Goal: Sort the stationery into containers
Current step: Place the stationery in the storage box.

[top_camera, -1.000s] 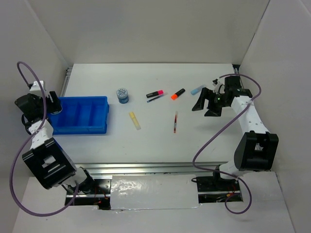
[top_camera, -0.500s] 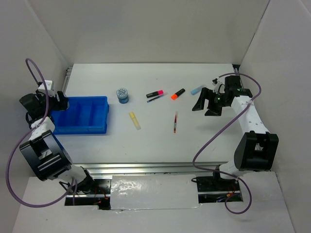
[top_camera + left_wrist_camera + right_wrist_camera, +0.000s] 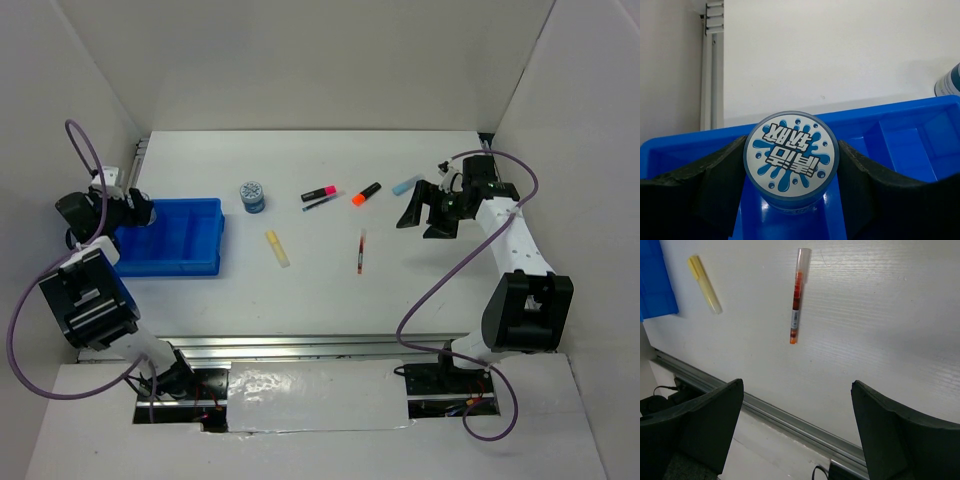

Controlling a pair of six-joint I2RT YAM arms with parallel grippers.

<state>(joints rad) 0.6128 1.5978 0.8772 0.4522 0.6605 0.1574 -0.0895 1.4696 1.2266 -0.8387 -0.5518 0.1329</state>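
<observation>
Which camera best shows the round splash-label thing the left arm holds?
The left wrist view: the roll sits centre frame, label facing the camera, clamped between the fingers over the blue tray. In the top external view it cannot be made out under the left gripper. The right wrist view misses it.

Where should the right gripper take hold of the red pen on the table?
Mid-barrel of the red pen, coming straight down from above with the right gripper closing across its thin width. It lies flat on the table with bare surface along both long sides.
</observation>
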